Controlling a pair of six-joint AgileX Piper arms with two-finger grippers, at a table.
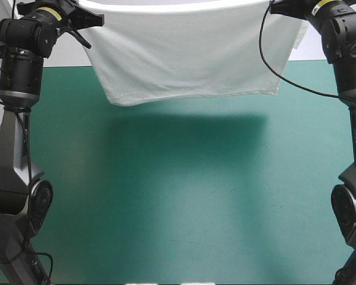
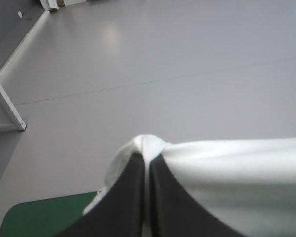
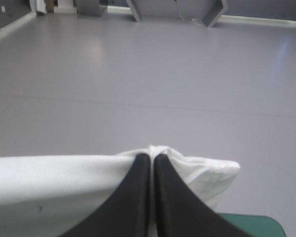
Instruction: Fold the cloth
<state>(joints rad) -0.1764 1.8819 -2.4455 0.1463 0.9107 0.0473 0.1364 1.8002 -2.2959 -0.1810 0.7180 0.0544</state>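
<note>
The white T-shirt (image 1: 184, 53) hangs stretched between both raised arms over the far part of the teal-green table (image 1: 184, 202), its lower hem clear of the cover. My left gripper (image 1: 94, 19) pinches the shirt's upper left corner. In the left wrist view the black fingers (image 2: 133, 197) meet in a pointed arch with white T-shirt (image 2: 237, 168) bunched between and beyond their tips. My right gripper (image 1: 273, 7) pinches the upper right corner. Its fingers (image 3: 138, 197) are likewise all but shut, with the T-shirt (image 3: 49, 182) spreading away to one side.
The shirt throws a broad shadow (image 1: 190, 130) on the cover under it. Both arms stand upright at the table's left and right sides. A corner of the teal-green cover (image 2: 39, 215) shows below the left gripper.
</note>
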